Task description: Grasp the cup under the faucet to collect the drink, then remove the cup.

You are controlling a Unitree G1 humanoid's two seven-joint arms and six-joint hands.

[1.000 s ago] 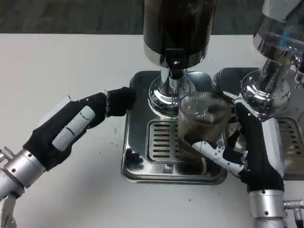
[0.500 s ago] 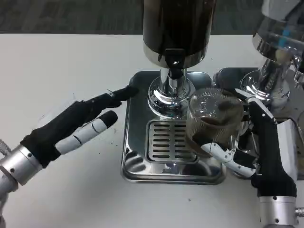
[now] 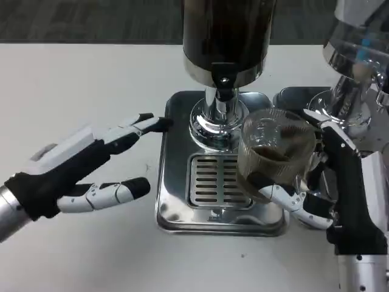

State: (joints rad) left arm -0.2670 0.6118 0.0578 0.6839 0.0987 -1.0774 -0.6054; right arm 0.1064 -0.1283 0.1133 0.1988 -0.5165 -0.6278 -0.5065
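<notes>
Right robot hand (image 3: 331, 188): one, forearm rising from the lower right corner, black palm side turned toward the drip tray (image 3: 176, 213), fingers wrapped around the cup (image 3: 275, 157) from its right and underneath, one black-tipped thumb showing across the cup's lower near side; the hand is clamped on the cup. Cup: one, clear ribbed glass, holding a dark drink in its lower part, tilted slightly, lifted over the right edge of the drip tray, to the right of the faucet (image 3: 223, 82) and lower than it rather than directly beneath it. Left robot hand (image 3: 79, 167): one, forearm entering from the lower left, raised well above the counter (image 3: 79, 79) to the left of the drip tray, white back uppermost, fingers spread apart and holding nothing; the longest fingertip reaches the tray's upper left corner in the view, without touching it. Drip tray: one, shiny steel, with a slotted grate at its centre. Dispenser (image 3: 228, 36): one, dark tank on a chromed column standing at the back of the drip tray, faucet at its front. Second dispenser (image 3: 355, 67): one, chromed, to the right of the drip tray, partly cut off by the frame edge. Counter: one, white.
</notes>
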